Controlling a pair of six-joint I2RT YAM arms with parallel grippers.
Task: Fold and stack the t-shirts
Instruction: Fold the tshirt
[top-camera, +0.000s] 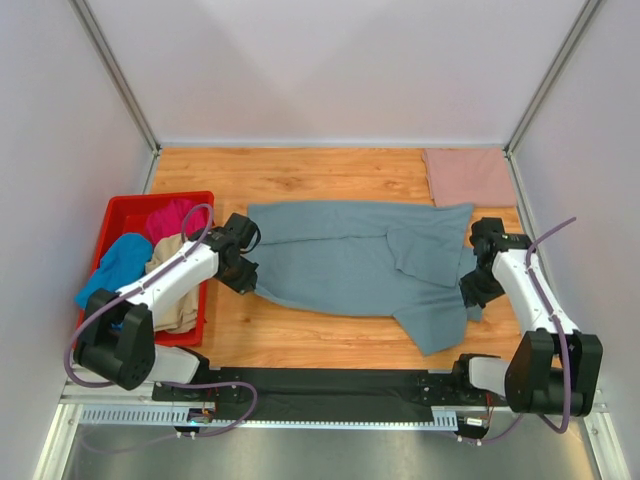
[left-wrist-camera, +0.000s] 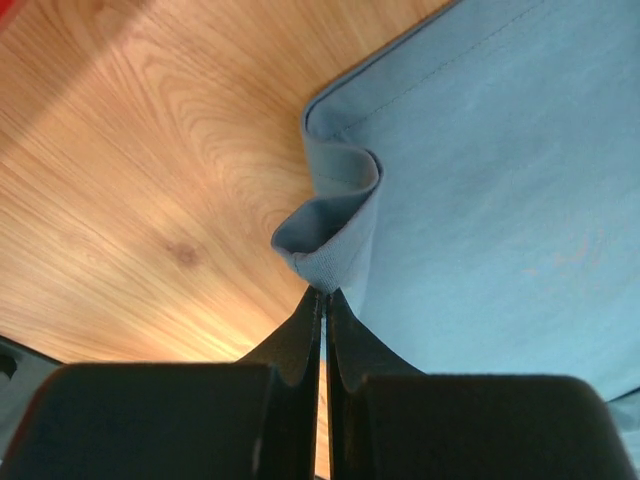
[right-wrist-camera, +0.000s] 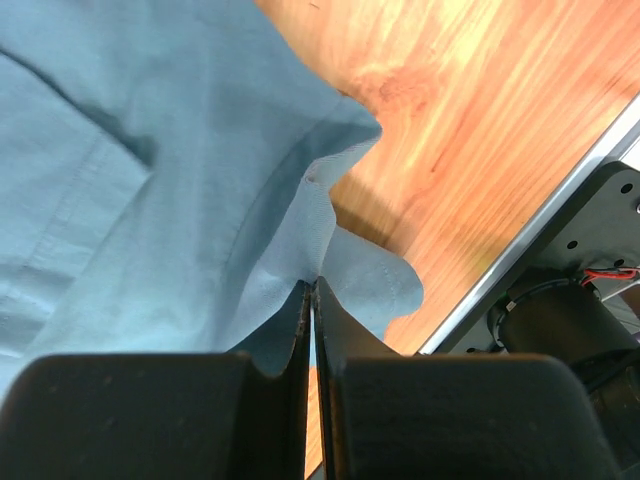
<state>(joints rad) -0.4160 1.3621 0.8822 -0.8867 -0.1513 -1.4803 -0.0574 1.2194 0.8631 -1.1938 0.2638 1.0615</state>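
Observation:
A large slate grey-blue t-shirt (top-camera: 350, 262) lies spread across the middle of the wooden table. My left gripper (left-wrist-camera: 325, 291) is shut on a bunched fold of its left edge (left-wrist-camera: 330, 225), at the shirt's left side (top-camera: 250, 270). My right gripper (right-wrist-camera: 313, 281) is shut on the cloth's right edge (right-wrist-camera: 300, 240), by the shirt's lower right part (top-camera: 470, 295). A dusty-pink t-shirt (top-camera: 468, 177) lies folded at the far right corner. Bright blue (top-camera: 115, 262), magenta (top-camera: 170, 218) and beige (top-camera: 175, 280) t-shirts sit piled in the bin.
A red plastic bin (top-camera: 125, 210) stands at the table's left, beside the left arm. White walls close the table on three sides. The right arm's base and a metal rail (right-wrist-camera: 540, 250) lie close to the right gripper.

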